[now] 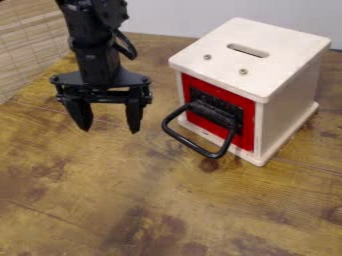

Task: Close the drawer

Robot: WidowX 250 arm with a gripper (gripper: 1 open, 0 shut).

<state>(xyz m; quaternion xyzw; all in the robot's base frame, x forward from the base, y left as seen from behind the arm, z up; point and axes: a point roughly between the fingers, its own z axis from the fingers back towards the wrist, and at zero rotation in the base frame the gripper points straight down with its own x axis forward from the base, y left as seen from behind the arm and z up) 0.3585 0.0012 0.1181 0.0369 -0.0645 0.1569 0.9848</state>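
The red drawer [201, 92] sits in the front face of a cream-white cube cabinet [274, 62] at the right of the table. Its glossy red front looks about flush with the cabinet face. A large black loop handle [195, 131] sticks out from it above the tabletop. My black gripper [107, 124] hovers to the left of the handle, apart from it, pointing down. Its two fingers [82, 113] stand spread with nothing between them.
The wooden tabletop [147, 205] is worn and blotchy. A woven bamboo mat [30, 45] covers the far left. The cabinet has a slot [247, 49] on its top. A pale wall runs behind the table.
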